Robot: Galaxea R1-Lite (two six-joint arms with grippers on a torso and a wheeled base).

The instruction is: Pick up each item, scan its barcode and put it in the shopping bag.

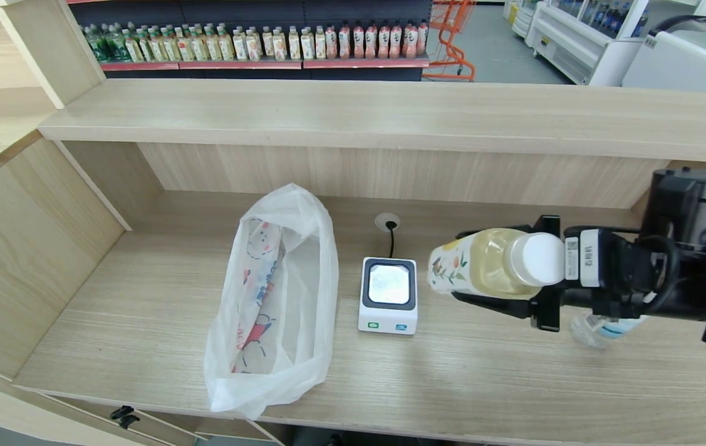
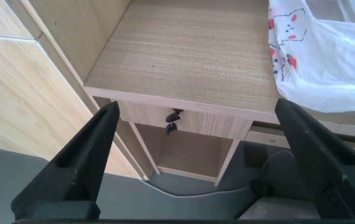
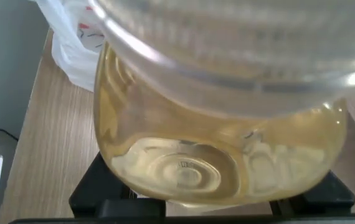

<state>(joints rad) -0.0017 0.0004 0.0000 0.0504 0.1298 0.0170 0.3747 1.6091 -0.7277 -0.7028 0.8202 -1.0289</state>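
Pale wooden counter (image 1: 483,384) is seen beneath the right pincer (image 1: 461,266), which is clamped across the body of a clear plastic bottle of yellow tea (image 1: 495,263), white-capped and held sideways. Just past it stands a small white scanner (image 1: 388,295), and beyond that a thin white plastic bag (image 1: 278,291). The full bottle is judged heavy and slippery, so a mid-body hold suits. The left pincer (image 2: 196,106) is spread wide, empty.

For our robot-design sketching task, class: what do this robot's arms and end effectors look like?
Right arm: black, with a round drum-shaped joint, a white printed label band and looping black cable. Right end effector and left end effector: black, with two long flat tapering fingers each.
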